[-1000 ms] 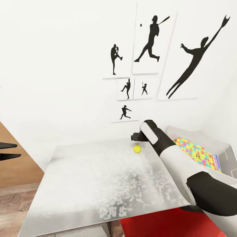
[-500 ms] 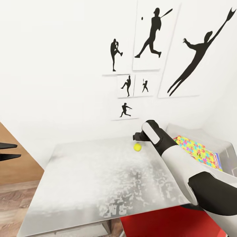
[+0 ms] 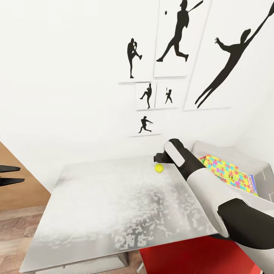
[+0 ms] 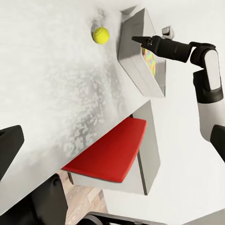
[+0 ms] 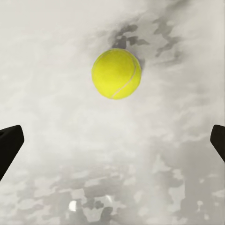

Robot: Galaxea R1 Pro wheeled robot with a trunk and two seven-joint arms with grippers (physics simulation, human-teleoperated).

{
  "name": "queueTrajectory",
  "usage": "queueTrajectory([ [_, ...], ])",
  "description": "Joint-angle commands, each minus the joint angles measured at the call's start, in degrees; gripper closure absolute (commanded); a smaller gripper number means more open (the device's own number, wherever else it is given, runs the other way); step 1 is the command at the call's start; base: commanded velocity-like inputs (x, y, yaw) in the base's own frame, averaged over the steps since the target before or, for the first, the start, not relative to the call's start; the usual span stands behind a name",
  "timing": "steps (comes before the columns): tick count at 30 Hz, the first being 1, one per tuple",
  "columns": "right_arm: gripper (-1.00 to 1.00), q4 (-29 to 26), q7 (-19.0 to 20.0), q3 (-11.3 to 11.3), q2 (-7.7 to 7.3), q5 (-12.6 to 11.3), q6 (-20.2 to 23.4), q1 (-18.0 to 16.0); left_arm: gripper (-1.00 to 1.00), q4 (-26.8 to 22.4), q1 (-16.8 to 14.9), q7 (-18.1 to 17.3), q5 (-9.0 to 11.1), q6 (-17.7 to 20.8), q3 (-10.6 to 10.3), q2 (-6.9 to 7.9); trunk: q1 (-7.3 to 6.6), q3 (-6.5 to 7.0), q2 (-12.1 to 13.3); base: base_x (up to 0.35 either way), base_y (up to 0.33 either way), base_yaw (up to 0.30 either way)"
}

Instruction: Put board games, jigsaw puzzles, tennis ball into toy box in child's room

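My tennis ball (image 5: 116, 73) is yellow-green with a pale seam, on the table (image 3: 114, 205) mottled pale grey and white. The light-grey toy box (image 3: 243, 161) holds a jigsaw puzzle (image 3: 227, 171) of yellow, blue, pink and green pieces. My arm (image 3: 205, 186) is white and black.

The right gripper (image 3: 156, 157) is mostly hidden behind its own wrist in the head view, so the jaws can't be read there. The toy box (image 3: 262, 171) gets cut off by the frame edge, and the arm covers its near side. Whatever's printed under the jigsaw puzzles (image 3: 224, 170) is too small to read
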Motion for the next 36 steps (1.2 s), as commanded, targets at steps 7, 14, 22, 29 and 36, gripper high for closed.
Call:
queueTrajectory([
  [7,-1.0,0.0,-0.6,0.2,-0.06,-0.6,0.0,-0.1,-1.0,0.0,-0.3,-0.2,0.2,0.4,-0.4,0.05,0.04,-0.78,-0.1,0.0,0.0,0.0],
  [14,-1.0,0.0,-0.6,0.1,-0.11,-0.6,-0.5,-0.1,-1.0,0.0,-0.3,-0.2,0.2,0.4,-0.4,0.05,0.04,-1.44,-0.1,0.0,0.0,0.0],
  [22,-1.0,-0.1,-0.6,0.0,-0.21,-0.5,-2.4,-0.5,-1.0,0.0,-0.3,-0.2,0.1,0.4,-0.4,0.04,0.04,-2.19,-0.1,0.0,0.0,0.0],
  [29,-1.0,-0.1,-0.6,0.0,-1.25,-0.5,-2.6,-2.3,-1.0,0.0,-0.3,-0.2,0.0,0.4,-0.4,0.05,0.04,-2.84,-0.1,0.0,0.0,0.0],
  [36,-1.0,-0.1,-0.7,0.0,-1.39,-0.5,-2.6,-2.8,-1.0,0.0,-0.3,-0.2,0.1,0.4,-0.4,-0.13,0.04,-3.5,-0.1,0.0,0.0,0.0],
])
